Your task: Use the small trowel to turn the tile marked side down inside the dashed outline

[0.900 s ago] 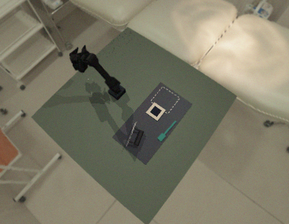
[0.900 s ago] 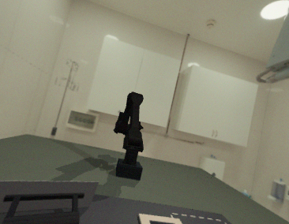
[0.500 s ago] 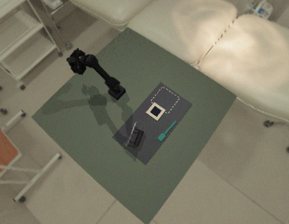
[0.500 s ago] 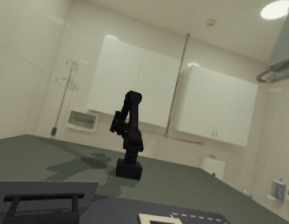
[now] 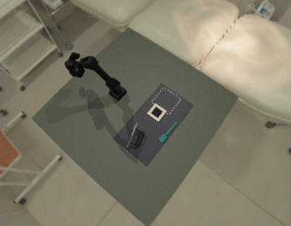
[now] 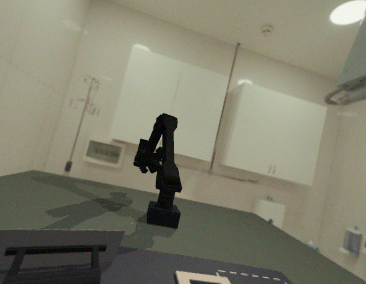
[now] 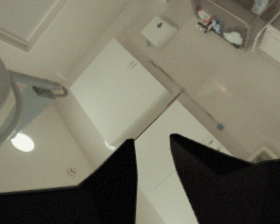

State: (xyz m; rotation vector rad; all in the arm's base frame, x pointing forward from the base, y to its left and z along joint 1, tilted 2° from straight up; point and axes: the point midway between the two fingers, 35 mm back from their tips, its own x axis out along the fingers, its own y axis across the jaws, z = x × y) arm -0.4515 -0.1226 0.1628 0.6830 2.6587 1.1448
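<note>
A cream tile (image 5: 157,112) (image 6: 202,275) lies flat on the dark mat (image 5: 186,106) (image 6: 144,265), its dark square facing up. It lies mostly outside the dashed outline (image 5: 172,92), against the outline's near-left side. The small green trowel (image 5: 162,138) lies on the mat, right of the black stand, blade toward the lower left and handle toward the upper right. My gripper (image 7: 152,143) is partly open, with nothing between its fingers. It is raised far from tile and trowel, beyond the arm's base, and points up toward the wall cupboards. Its fingertips are too small to tell in the top and exterior views.
A black stand (image 5: 139,138) (image 6: 56,248) with a thin grey panel stands on the mat's lower left part. The arm's base (image 5: 118,93) (image 6: 163,215) is on the green table (image 5: 154,191) (image 6: 214,230), left of the mat. A pale padded couch (image 5: 265,60) runs along the table's back right.
</note>
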